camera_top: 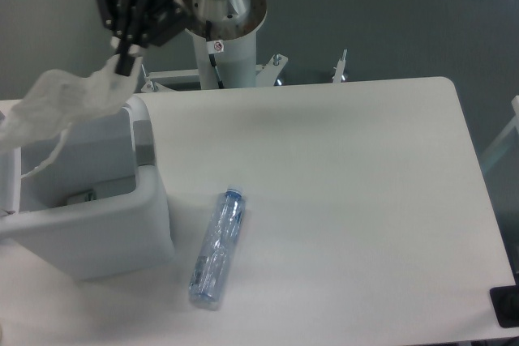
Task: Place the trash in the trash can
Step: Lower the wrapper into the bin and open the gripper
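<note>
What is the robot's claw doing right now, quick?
Gripper: closed, pinching one end of the crumpled wrapper, which hangs over the open trash can.

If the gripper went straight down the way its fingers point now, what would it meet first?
Probably the trash can: the gripper, shut on the wrapper, points down at about its back rim or opening. The wrapper hangs left, over the bin. Depth from this single view is uncertain.

pincer (126,61) gripping wrapper (57,103), above bin (150,200)
</note>
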